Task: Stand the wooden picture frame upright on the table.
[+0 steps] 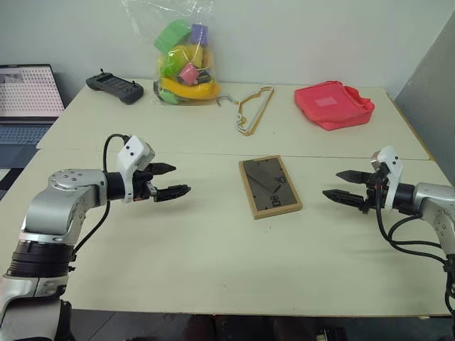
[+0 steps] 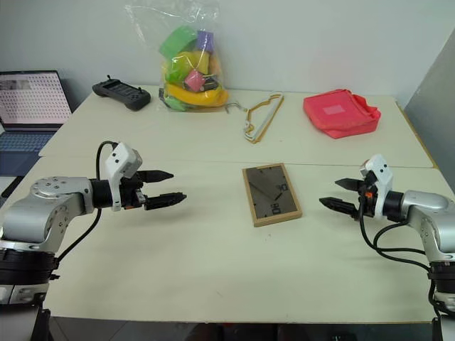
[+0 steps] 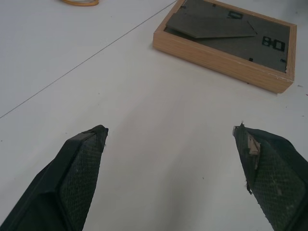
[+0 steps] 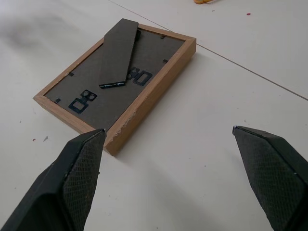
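The picture frame lies flat on the desk, back side up (dark backing board and folded stand visible), roughly midway between the two arms and just in front of the seam between the two desk halves. The left gripper hovers above the desk to the left of the frame, well apart from it, with its fingers spread and nothing between them. The right gripper hovers to the right of the frame, fingers likewise spread and empty, pointing toward it. Along the far edge of the desk sit a black controller, a clear bag of coloured toys, a clothes hanger and a red pouch. A laptop stands at far left.
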